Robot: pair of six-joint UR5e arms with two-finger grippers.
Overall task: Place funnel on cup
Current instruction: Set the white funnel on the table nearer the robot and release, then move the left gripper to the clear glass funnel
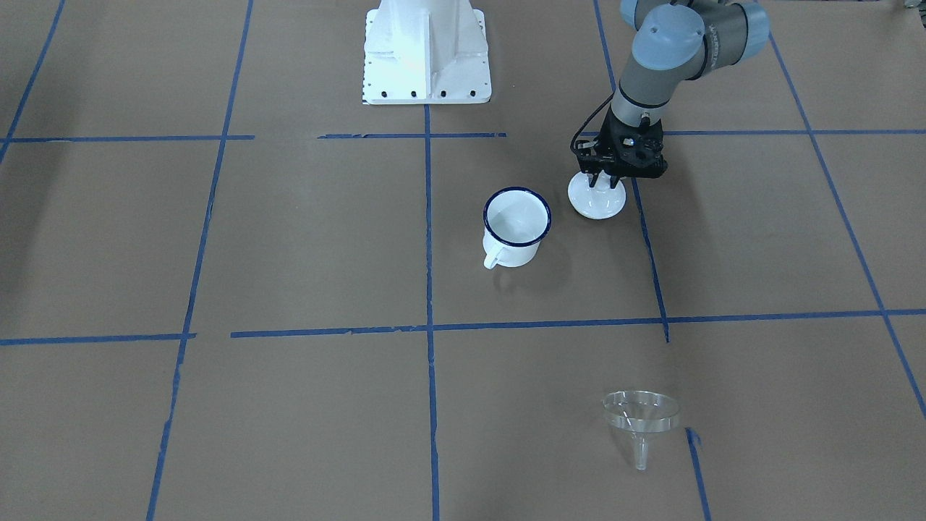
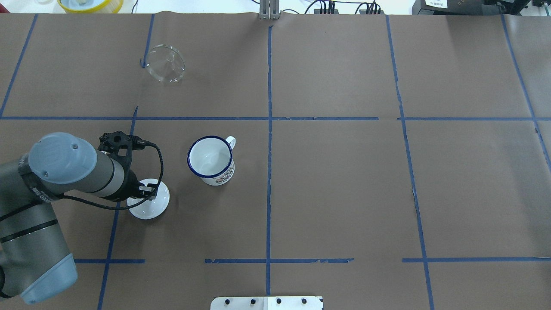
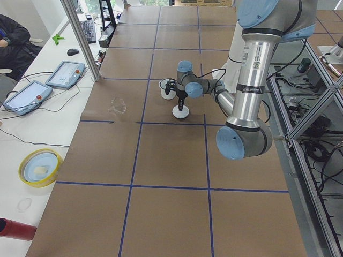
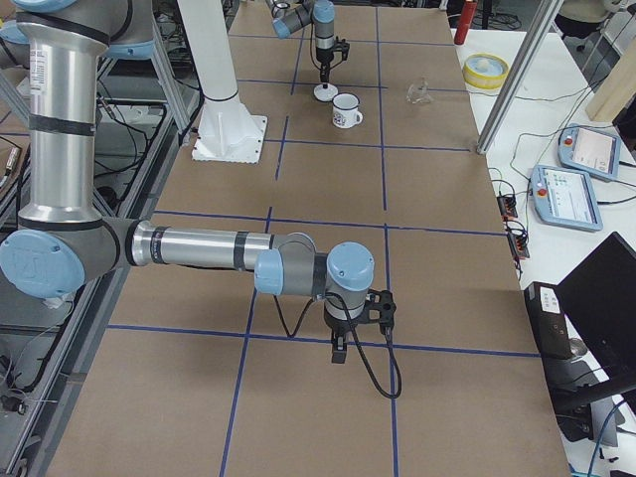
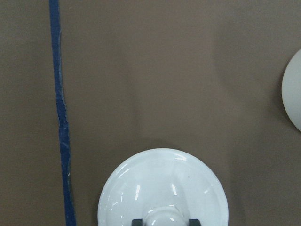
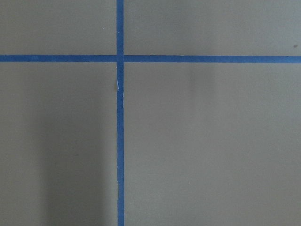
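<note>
L gripper pinched the knob of lid, which sat on table beside cup. R gripper: can't tell open/shut. The funnel lay well apart, far side. Best approach: release lid, lift straight up, then take funnel by rim.

A broad table covered in brown paper fills the work cell, marked into large squares by blue tape. Even overhead light leaves only soft shadows. Along one side runs a white bench holding two teach pendants, a keyboard, a mouse, a yellow bowl and a red cylinder. An aluminium post rises at the table's edge. A person in a dark jacket sits at the bench's far end. Opposite, a metal frame carries cables.
</note>
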